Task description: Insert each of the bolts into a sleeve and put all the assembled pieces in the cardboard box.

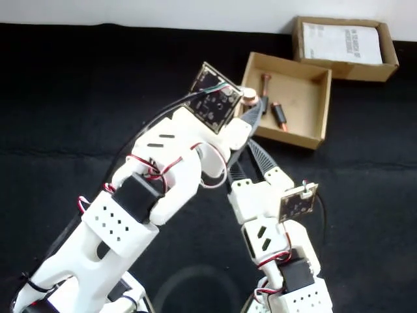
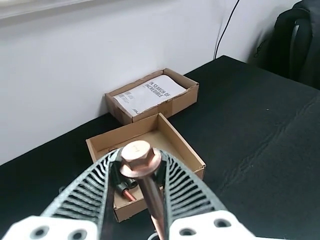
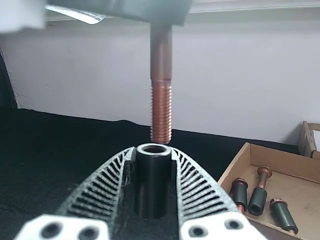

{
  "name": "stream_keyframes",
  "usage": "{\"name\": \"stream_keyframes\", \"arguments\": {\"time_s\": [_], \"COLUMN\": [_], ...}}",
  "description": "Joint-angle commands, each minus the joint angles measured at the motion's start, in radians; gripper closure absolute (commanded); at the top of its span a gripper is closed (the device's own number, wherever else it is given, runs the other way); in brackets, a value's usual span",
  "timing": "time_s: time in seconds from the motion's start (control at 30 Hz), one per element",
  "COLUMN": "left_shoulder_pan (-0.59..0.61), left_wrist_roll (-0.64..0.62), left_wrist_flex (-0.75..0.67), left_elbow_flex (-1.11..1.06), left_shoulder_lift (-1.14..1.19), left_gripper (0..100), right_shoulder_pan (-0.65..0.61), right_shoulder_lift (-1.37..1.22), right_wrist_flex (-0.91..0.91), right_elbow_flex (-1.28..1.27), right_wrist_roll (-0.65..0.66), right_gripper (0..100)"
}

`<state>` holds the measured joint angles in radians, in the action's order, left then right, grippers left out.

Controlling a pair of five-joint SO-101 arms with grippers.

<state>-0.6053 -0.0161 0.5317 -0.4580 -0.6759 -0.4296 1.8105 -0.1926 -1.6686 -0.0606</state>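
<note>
A table (image 1: 58, 91) draped in black filled most of the high view. A plain white wall (image 1: 163, 12) ran along that frame's top edge, evenly lit. A thin dark cable (image 2: 223, 27) hung down the wall, near a bulky black bag (image 2: 295, 40) at the table's edge.

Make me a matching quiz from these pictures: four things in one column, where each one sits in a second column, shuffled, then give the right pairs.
Things:
1. loose bolt
2. empty sleeve
3. assembled pieces
4. printed sheet

Places:
A. in the far box
B. in the right gripper
C. in the left gripper
D. in the near cardboard box

Pairs: 1-C; 2-B; 3-D; 4-A
</note>
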Motion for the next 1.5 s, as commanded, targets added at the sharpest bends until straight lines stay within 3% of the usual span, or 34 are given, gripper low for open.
{"name": "stream_keyframes", "arguments": {"time_s": [0.0, 0.8, 1.03, 1.47], "left_shoulder_pan": [0.005, 0.016, 0.018, 0.166], "left_wrist_roll": [0.008, 0.009, 0.002, 0.003], "left_wrist_flex": [-0.02, -0.068, 0.068, 0.101], "left_elbow_flex": [0.002, -0.194, -0.193, -0.14], "left_shoulder_lift": [-0.002, -0.004, -0.007, -0.031], "left_gripper": [99, 98, 81, 80], "right_shoulder_pan": [0.013, 0.065, 0.065, 0.067], "right_shoulder_lift": [0.021, 0.018, 0.018, 0.016], "right_wrist_flex": [0.018, 0.018, 0.018, 0.016], "right_elbow_flex": [-0.016, -0.015, -0.015, -0.015], "right_wrist_roll": [-0.005, -0.005, -0.005, -0.003], "right_gripper": [99.1, 99.1, 99.1, 99.1]}}
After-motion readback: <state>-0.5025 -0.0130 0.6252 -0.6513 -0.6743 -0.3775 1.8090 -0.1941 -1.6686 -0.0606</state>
